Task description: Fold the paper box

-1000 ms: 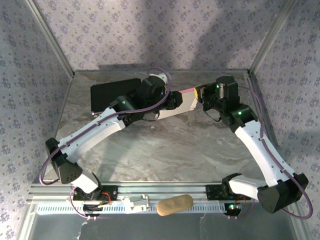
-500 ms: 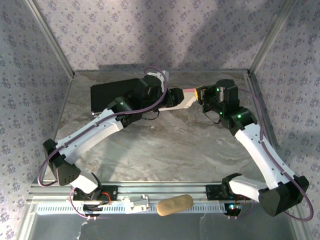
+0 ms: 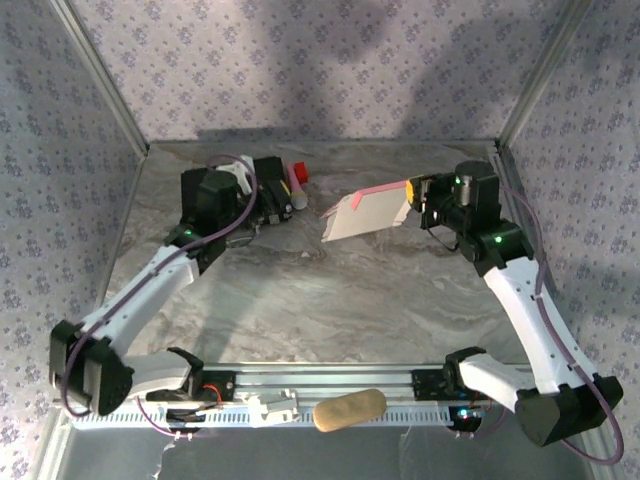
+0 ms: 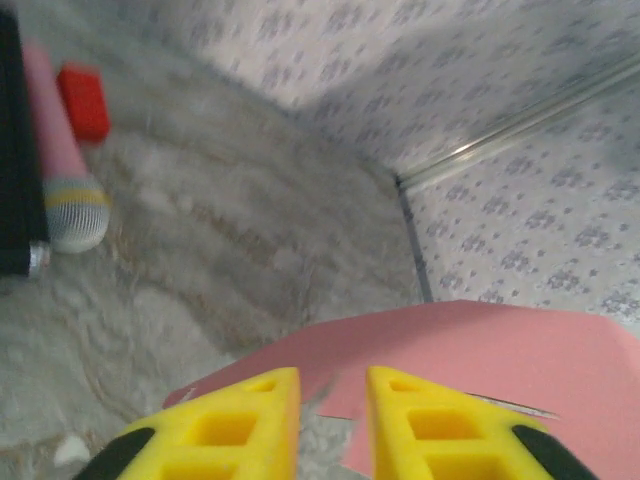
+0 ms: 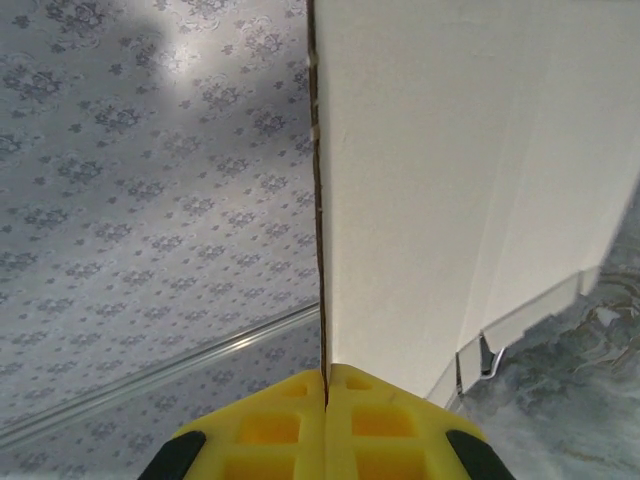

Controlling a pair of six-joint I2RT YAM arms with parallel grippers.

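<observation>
The paper box (image 3: 365,214) hangs well to the right of the black box (image 3: 192,190), pinched at the edge farthest from it by the right end effector (image 5: 325,385). That end effector's fingers are pressed together on the sheet, which stands on edge with its pale inner face to the wrist camera. I cannot tell whether its low corner touches the desk (image 3: 330,300). The left end effector (image 4: 330,405) sits over the right part of the black box, its fingers a narrow gap apart and holding nothing. A pink pen-like thing (image 4: 55,150) and a red block (image 4: 84,100) lie beside the black box. The cardboard looks light and thin, stiff along its panels but ready to bend at the creases and easily crumpled. I would take it near a fold line at the free end, with a light pinch.
</observation>
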